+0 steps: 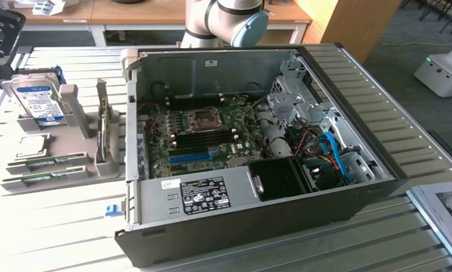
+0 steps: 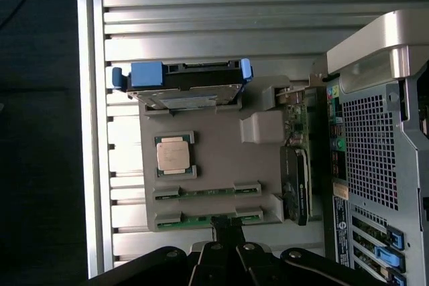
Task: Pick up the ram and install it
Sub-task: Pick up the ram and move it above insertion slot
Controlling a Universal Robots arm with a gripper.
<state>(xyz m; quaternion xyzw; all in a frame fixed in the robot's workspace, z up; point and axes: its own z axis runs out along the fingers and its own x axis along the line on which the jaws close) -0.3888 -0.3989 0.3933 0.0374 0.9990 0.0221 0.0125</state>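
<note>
Two ram sticks, thin green boards, lie side by side in slots of a grey holder tray [image 1: 74,170]. They are at the exterior view's left: one ram [image 1: 46,163] and a second ram [image 1: 42,178]. From the wrist view I look down on the same tray [image 2: 214,159] from well above, with one ram [image 2: 206,192] and the other ram [image 2: 191,220]. My gripper [image 2: 225,224] hangs high over the outer stick. Its black fingers are shut together and hold nothing. The robot arm [image 1: 226,22] rises behind the open computer case.
The open computer case [image 1: 256,147] lies on the slatted table with its motherboard [image 1: 203,136] exposed. The tray also carries a hard drive [image 2: 184,85], a square processor chip [image 2: 174,154] and an upright card [image 2: 295,185]. The case wall [image 2: 375,152] stands close beside the tray.
</note>
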